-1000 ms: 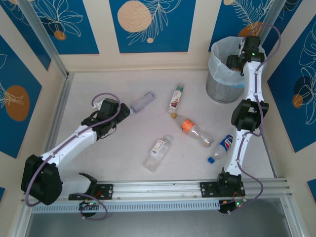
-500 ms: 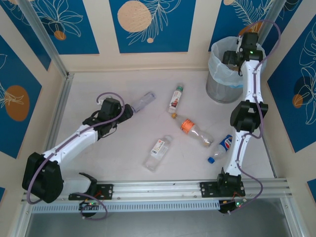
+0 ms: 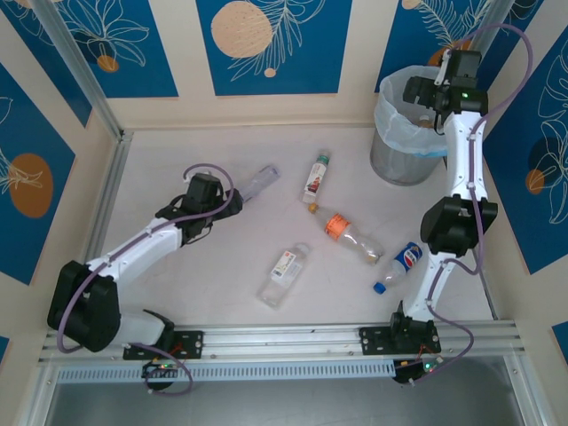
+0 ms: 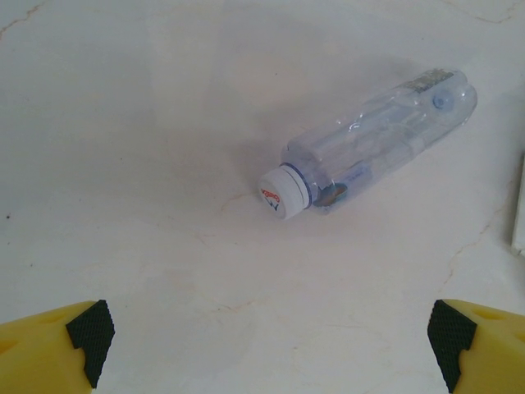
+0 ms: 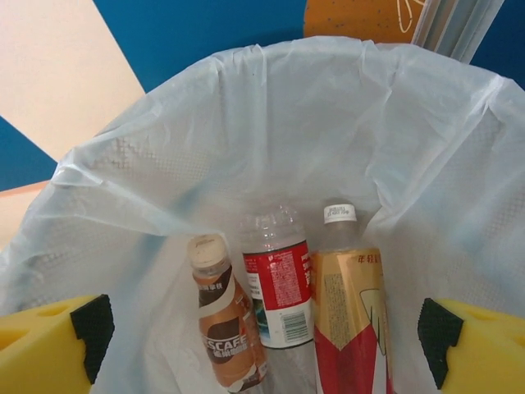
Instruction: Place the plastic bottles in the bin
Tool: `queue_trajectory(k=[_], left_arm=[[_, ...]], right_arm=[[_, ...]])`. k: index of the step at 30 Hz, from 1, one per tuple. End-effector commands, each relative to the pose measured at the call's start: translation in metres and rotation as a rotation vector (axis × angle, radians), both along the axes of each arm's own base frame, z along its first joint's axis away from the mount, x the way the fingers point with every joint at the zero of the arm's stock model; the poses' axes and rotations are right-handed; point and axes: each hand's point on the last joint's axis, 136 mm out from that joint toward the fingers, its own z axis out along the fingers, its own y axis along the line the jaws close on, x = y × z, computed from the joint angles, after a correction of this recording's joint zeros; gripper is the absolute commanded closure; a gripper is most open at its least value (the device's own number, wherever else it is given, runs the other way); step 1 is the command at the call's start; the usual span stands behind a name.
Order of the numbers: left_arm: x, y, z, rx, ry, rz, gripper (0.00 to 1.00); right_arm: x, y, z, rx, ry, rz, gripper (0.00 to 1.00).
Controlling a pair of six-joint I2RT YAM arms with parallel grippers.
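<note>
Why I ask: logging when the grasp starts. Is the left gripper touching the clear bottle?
Apart. The left wrist view shows bare table between the open left gripper and the clear bottle.

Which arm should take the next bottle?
Left. The left gripper, open, points at the clear bottle lying just ahead on the table. The right gripper, open and empty, hangs over the bin, away from it.

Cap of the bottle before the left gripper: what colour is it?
White cap, clearest in the left wrist view.
</note>
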Motion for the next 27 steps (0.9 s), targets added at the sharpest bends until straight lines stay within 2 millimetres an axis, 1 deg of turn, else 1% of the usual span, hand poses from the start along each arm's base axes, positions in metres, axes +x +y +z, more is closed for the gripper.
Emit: queue_trajectory(k=[1, 6, 9, 14, 16, 18, 23, 27], left_arm=[[0.014, -0.001, 0.008, 0.035, -0.021, -0.032, 0.0], [0.026, -0.026, -0.004, 0.082, 0.016, -0.221, 0.01], [0.032, -0.036, -0.013, 0.114, 0.049, -0.295, 0.0], [0.045, -0.038, -0.022, 0.208, 0.072, -0.377, 0.0], [0.049, -0.039, -0.027, 0.234, 0.101, -0.426, 0.0], [0.052, -0.037, -0.032, 0.263, 0.133, -0.452, 0.0], [0.057, -0.037, -0.045, 0.288, 0.193, -0.533, 0.01], [0.065, -0.037, -0.056, 0.311, 0.238, -0.565, 0.01]], right_arm=[[-0.007, 0.013, 0.021, 0.027, -0.078, 0.022, 0.0], [-0.023, 0.023, 0.033, 0.067, -0.138, 0.043, 0.0], [-0.035, 0.031, 0.04, 0.094, -0.168, 0.061, 0.0], [-0.063, 0.042, 0.052, 0.113, -0.234, 0.083, 0.01], [-0.075, 0.045, 0.054, 0.12, -0.252, 0.094, 0.01], [-0.088, 0.05, 0.057, 0.126, -0.268, 0.106, 0.0], [-0.114, 0.058, 0.058, 0.153, -0.283, 0.124, 0.0], [-0.138, 0.075, 0.056, 0.225, -0.294, 0.174, 0.0]])
